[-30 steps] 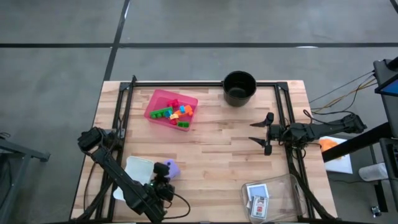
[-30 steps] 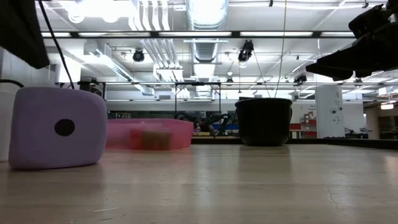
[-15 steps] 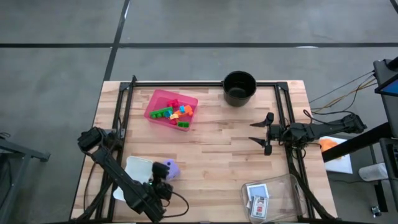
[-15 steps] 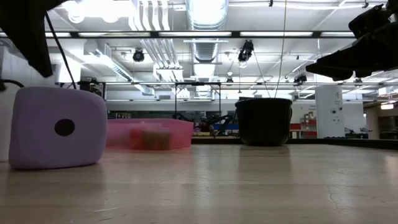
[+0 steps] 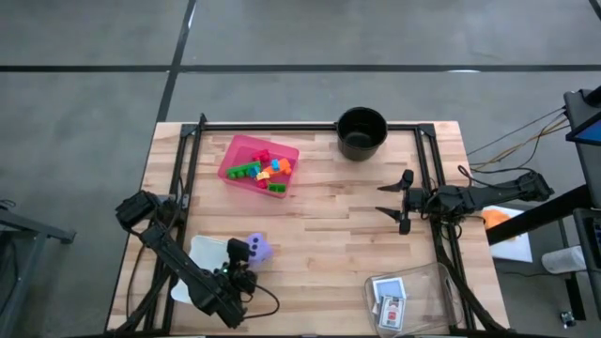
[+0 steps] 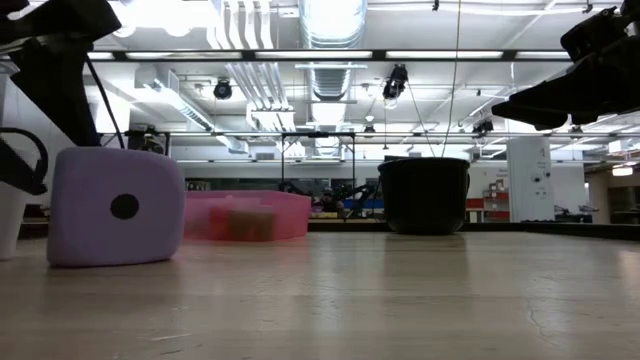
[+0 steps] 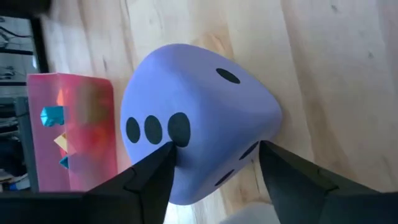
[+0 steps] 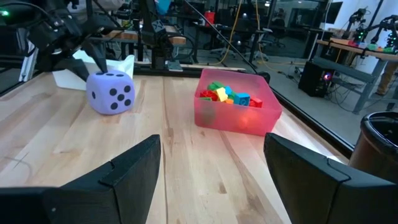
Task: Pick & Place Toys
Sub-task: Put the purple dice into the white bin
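1. Purple die point(image 5: 257, 250), dark-dotted, rests on the wooden table point(image 5: 329, 216) near the front-left corner, just beside a white container point(image 5: 205, 258). Its rounded corners and matte skin suggest a light, soft foam body that probably yields under pressure.
2. Handling: flat opposite faces look like the best purchase; a grip on the rounded edges would likely slip or roll the die.
3. Left gripper point(image 7: 214, 165) is at the die's near edge, fingers apart, not around it; whether the pads touch the faces cannot be told.
4. Small plastic bricks point(image 5: 264, 170), in green, red, orange and teal, lie piled inside the pink tray point(image 5: 235, 153) toward the far-left of the table. They appear rigid, light and smooth, so probably best pinched across the straight sides.
5. Flat cards point(image 5: 389, 299) lie in a clear container point(image 5: 441, 282) at the front-right; thin and stiff, they likely need an edge pinch.
6. Right gripper point(image 5: 394, 201) hangs over the right side of the table, fingers apart, holding nothing.
7. Black pot point(image 5: 362, 131) stands at the far edge.
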